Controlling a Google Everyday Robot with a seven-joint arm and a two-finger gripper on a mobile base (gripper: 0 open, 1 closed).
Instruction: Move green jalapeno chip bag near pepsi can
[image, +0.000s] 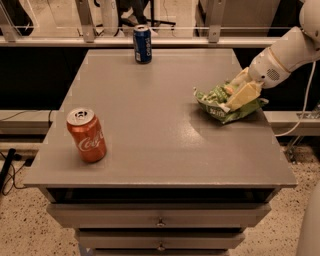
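The green jalapeno chip bag (218, 104) lies crumpled on the grey table (160, 130) near its right edge. My gripper (239, 89) comes in from the right on a white arm (285, 52) and sits down on the bag's right part. Its yellowish fingers (245, 96) stand apart, with bag foil between them. The bag still rests on the table. The pepsi can (142, 44) stands upright at the far edge of the table, left of centre and well away from the bag.
An orange-red Coca-Cola can (88, 135) stands upright near the front left corner. A rail with posts (215, 22) runs behind the table. Drawers (160, 220) sit under the table's front edge. A white cable (305, 107) hangs at the right.
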